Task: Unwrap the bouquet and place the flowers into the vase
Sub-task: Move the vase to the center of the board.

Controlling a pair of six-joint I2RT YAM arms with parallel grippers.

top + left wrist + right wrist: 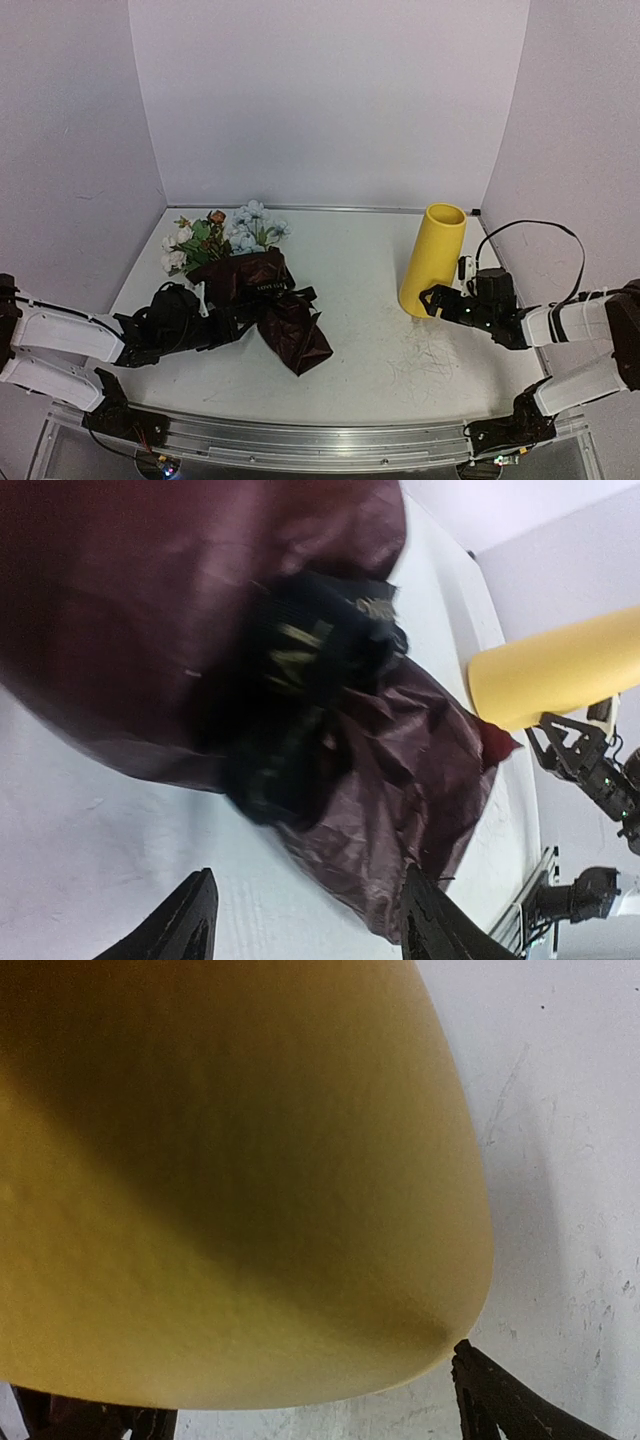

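Observation:
The bouquet (258, 290) lies on its side at the table's left, in dark red crinkled paper (420, 780) tied with a black ribbon (310, 670). Its flowers (222, 235), white, pale blue and rusty, fan out toward the back wall. My left gripper (310, 930) is open just short of the wrapper, nothing between its fingers (190, 925). In the top view this left gripper (222, 318) sits at the bouquet's near-left side. The yellow vase (435, 258) stands at the right. My right gripper (438, 300) is open wide at its base. The vase (230, 1180) fills the right wrist view, with the fingertips (490, 1390) either side of its bottom edge.
White walls close the table on the left, back and right. A metal rail (300, 440) runs along the near edge. A loose fold of red paper (295, 340) spreads toward the table's middle. White tabletop (370, 340) separates bouquet and vase.

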